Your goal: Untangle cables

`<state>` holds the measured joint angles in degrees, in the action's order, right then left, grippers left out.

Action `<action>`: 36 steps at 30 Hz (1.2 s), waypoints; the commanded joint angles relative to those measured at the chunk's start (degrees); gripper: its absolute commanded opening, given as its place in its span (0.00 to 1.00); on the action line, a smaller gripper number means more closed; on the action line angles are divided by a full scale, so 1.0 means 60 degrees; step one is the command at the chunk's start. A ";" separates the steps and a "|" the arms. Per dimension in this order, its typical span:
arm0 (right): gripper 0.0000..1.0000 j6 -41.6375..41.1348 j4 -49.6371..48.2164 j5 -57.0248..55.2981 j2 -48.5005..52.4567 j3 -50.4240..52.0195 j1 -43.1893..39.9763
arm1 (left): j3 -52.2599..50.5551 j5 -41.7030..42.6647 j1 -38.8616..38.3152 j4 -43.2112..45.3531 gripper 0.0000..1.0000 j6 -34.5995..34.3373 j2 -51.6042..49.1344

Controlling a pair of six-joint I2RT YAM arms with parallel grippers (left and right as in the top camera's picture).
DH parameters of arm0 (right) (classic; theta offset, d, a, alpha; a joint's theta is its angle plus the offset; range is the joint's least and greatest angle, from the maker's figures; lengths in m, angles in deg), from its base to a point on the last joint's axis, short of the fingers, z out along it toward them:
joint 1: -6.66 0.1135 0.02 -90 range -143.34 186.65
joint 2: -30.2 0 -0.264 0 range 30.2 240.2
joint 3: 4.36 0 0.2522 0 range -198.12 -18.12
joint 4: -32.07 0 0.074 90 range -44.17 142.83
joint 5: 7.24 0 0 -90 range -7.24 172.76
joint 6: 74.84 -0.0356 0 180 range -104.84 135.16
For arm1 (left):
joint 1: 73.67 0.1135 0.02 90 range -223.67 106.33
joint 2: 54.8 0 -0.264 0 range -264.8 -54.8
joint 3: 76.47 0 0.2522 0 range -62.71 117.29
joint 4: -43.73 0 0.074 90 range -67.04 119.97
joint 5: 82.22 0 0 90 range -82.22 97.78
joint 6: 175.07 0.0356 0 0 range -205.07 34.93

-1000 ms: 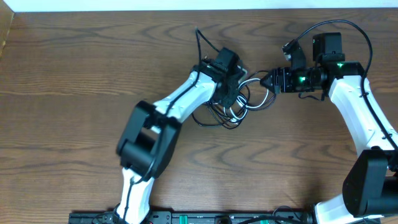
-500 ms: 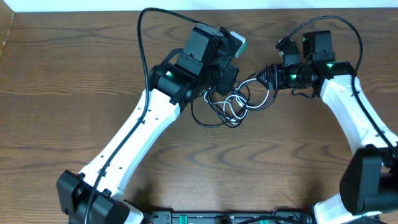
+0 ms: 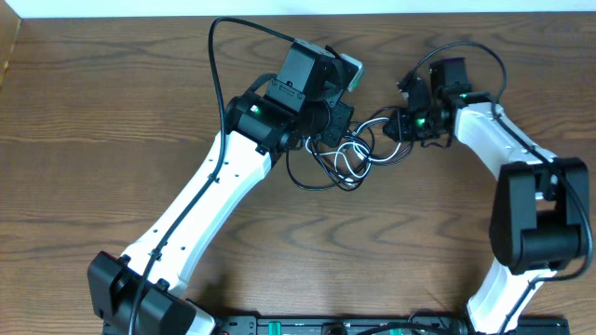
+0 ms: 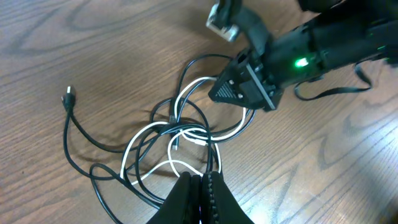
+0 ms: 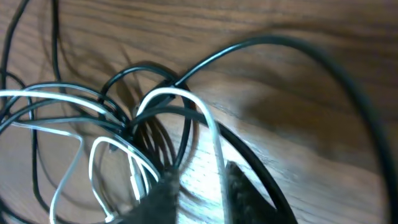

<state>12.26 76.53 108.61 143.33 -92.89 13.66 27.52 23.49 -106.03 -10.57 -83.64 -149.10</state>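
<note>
The table (image 3: pixel 93 140) carries both arms, with the left arm (image 3: pixel 214 195) stretched diagonally up from the near edge and the right arm (image 3: pixel 507 149) folded in from the right. The cables (image 3: pixel 349 154) are heaped in one loose tangle at mid-table, directly between the two grippers.

The heap's long axis is judged to run roughly from one gripper to the other. The tangle lies just ahead of the right gripper (image 5: pixel 199 174), toward the table's centre. Its jaws are seen narrowed, with a loop of the white cable (image 5: pixel 165 92) passing between them. The loop is not yet clamped.

The left gripper (image 4: pixel 200 177) is poised over the heap's opposite edge and is the farther of the two from the bulk of the loops. Its jaws are closed together, and whether a strand is pinched cannot be told. One black plug (image 4: pixel 68 95) is noted lying free, clear of the knot.

Against the frame half a second earlier, the right arm has been swung round and its jaws drawn in. The left arm and the heap's outline are found practically unchanged.
</note>
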 commanded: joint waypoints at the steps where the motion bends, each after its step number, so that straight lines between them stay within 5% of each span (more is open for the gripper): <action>1: 0.13 -0.0131 -0.0055 0.0109 0.0339 -0.0076 0.0168 | -0.0004 -0.0138 0.0051 -0.0033 0.07 -0.0186 -0.0091; 5: 0.01 -0.0160 -0.0237 0.0120 0.0382 -0.0080 0.0189 | -0.0004 -0.0138 0.0051 -0.0029 0.07 -0.0226 -0.0091; 13: 0.01 -0.0222 -0.0146 0.2098 -0.0255 -0.0280 0.0015 | -0.0004 -0.0131 0.0051 -0.0025 0.07 -0.0554 -0.0091; 26: 0.01 -0.0222 0.0594 0.4397 -0.4116 -0.0342 -0.0554 | -0.0004 -0.0492 0.0051 -0.0022 0.07 -0.1089 -0.0091; 36: 0.01 -0.0226 0.1129 0.3282 -0.4849 -0.0342 -0.0590 | -0.0004 -0.0594 0.0208 -0.0109 0.08 -0.1763 -0.0335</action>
<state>11.06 82.47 130.93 114.39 -94.20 10.05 27.52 20.97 -105.84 -10.74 -91.35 -149.56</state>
